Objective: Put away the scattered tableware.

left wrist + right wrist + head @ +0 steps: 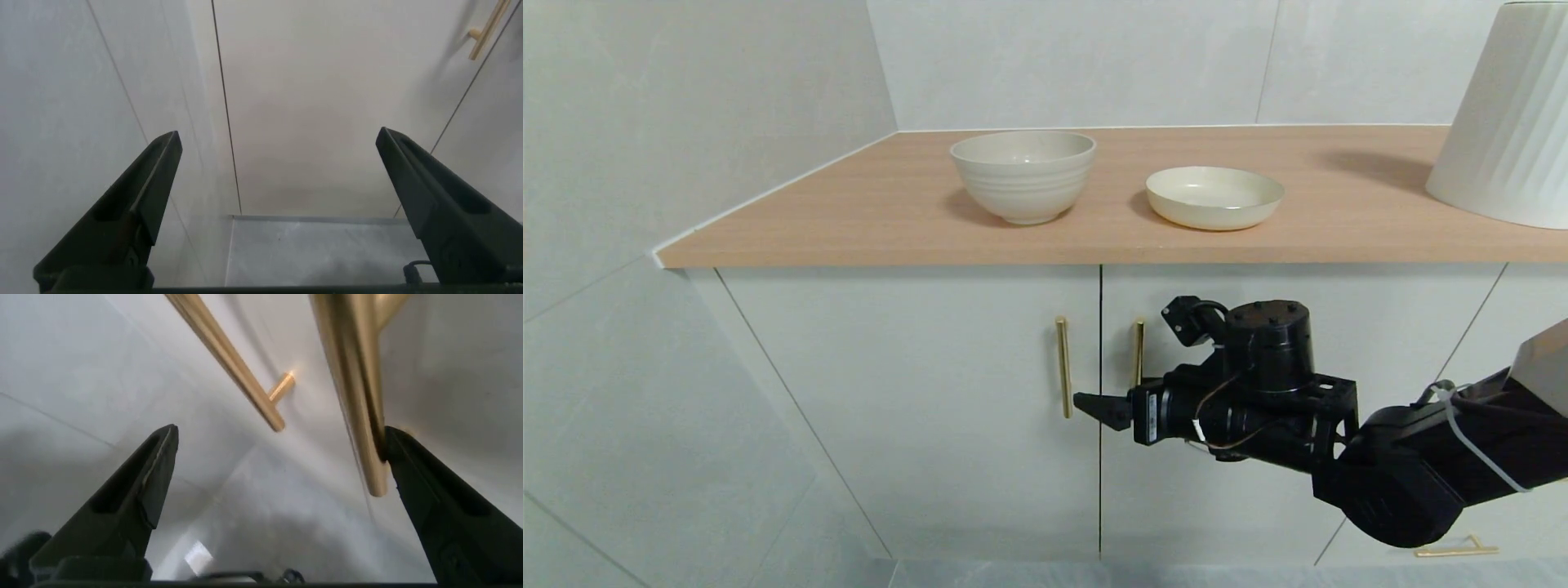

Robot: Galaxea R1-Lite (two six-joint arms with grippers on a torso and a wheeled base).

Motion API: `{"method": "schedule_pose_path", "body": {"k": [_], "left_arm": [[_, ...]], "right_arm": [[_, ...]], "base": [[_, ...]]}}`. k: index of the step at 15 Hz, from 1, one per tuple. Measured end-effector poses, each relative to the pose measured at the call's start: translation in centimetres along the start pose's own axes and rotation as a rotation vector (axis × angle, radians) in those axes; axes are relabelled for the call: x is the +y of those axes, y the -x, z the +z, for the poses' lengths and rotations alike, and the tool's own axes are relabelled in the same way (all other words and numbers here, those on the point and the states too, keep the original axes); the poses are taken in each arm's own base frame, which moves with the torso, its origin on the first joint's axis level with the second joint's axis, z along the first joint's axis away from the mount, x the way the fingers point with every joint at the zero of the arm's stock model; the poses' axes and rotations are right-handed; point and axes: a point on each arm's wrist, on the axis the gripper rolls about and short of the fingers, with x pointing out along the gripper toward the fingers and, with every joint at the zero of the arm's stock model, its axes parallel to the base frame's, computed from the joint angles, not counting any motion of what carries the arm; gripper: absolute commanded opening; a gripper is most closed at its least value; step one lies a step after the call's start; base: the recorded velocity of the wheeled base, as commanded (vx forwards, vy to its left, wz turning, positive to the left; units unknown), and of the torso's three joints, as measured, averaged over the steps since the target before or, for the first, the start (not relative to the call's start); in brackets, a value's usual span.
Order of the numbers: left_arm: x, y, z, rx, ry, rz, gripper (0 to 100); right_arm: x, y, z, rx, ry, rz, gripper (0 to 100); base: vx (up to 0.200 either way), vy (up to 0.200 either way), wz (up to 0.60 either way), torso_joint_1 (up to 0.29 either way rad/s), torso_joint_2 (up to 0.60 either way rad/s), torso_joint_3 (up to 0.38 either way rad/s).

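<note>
Wood counter (849,220): ribbed cream bowl (1023,175), shallow dish (1214,197); left gripper (276,137), right gripper (279,434) jaws open.

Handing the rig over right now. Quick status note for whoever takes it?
Left gripper: jaws open, empty, facing the cabinet front.
Right gripper: jaws open at the right door's handle, not closed on it.
Bowl and plate sit apart on the countertop.
Done: nothing stowed, doors shut.
Left: probably open a door, then stow both.
</note>
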Motion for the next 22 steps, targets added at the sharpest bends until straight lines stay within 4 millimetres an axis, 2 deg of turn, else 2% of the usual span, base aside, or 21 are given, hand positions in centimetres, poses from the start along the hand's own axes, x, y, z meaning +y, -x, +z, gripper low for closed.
{"method": "schedule_pose_path", "body": {"k": [3,7,14,22], "left_arm": [[0.0,0.0,0.0,0.0,0.0,0.0,100],[0.0,0.0,0.0,0.0,0.0,0.0,100],[0.0,0.0,0.0,0.001,0.003,0.001,100],[0.0,0.1,0.4,-0.019,-0.008,-0.006,100]], "right_arm": [[0.8,0.2,-0.2,-0.051,-0.032,0.042,100],[1.6,1.0,-0.9,-0.033,-0.03,0.073,100],[3.0,4.3,-1.8,0.046,-0.025,0.209,100],[3.6,6.8,-2.6,0.099,-0.022,0.302,100]], "base": [[0.0,0.0,0.0,0.0,0.0,0.0],[0.0,0.0,0.0,0.0,0.0,0.0],[0.0,0.0,0.0,0.0,0.0,0.0],[0.0,0.0,0.0,0.0,0.0,0.0]]}}
